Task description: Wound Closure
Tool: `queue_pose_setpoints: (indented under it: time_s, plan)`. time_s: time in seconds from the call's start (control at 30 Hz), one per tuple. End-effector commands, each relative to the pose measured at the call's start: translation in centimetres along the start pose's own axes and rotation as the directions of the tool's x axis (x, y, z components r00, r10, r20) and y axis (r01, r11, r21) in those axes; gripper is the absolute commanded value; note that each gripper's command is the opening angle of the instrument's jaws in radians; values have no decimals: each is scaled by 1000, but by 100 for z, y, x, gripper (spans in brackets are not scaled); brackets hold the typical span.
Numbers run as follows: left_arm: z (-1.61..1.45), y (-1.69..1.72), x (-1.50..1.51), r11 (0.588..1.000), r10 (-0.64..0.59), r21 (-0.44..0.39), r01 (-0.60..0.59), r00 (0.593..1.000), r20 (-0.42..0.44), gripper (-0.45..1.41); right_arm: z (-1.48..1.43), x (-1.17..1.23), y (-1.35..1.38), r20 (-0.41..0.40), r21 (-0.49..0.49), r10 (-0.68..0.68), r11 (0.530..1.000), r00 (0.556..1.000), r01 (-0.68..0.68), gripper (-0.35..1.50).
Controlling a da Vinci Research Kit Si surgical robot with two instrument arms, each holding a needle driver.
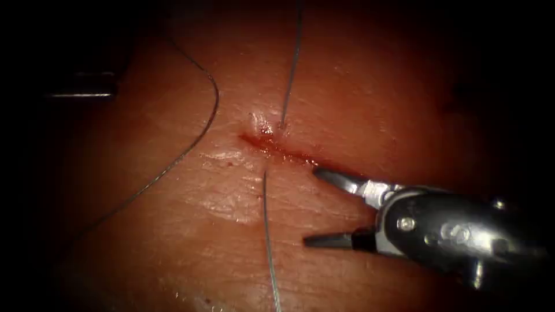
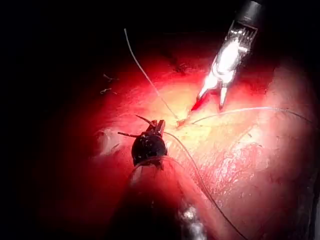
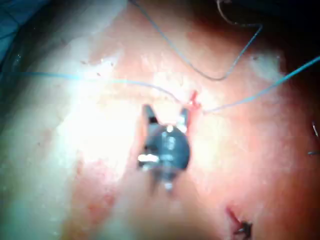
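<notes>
The right arm's tool (image 3: 166, 119) is being held over the tissue (image 3: 90, 125) with its jaws spread apart, nothing being gripped between them. The short red cut (image 3: 193, 100) is being touched by one jaw tip. Thread (image 3: 235, 104) is being shown running out of the cut across the tissue to both sides

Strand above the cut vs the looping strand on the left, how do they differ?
The upper grey strand runs straight into the tissue above the red cut; the looping grey strand curves wide, lying left of the cut. Both are thin thread. The metal right tool, jaws open, holds nothing.
</notes>
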Motion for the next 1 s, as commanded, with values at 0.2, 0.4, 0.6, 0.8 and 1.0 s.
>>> queue_pose_setpoints:
  time_s: [0.2,0.4,0.6,0.8,1.0]
  plan:
    - [7,-4,-1,1000,3,0,-3,1000,-2,-45,48,-7,-8,-7,4,-9,1000,1000,9,128]
    - [9,-8,-7,1000,8,3,-8,1000,-2,-45,61,-7,-11,-28,67,-9,998,1000,11,61]
    - [7,-12,-13,1000,14,15,-14,1000,13,-45,50,-16,-23,-2,210,-15,978,1000,15,-35]
    - [6,-14,-14,1000,14,26,-15,1000,20,-45,31,-6,-47,42,221,-43,975,998,33,-35]
    - [4,-18,-17,999,17,38,-18,1000,26,-45,9,0,-64,35,237,-50,971,998,40,-35]
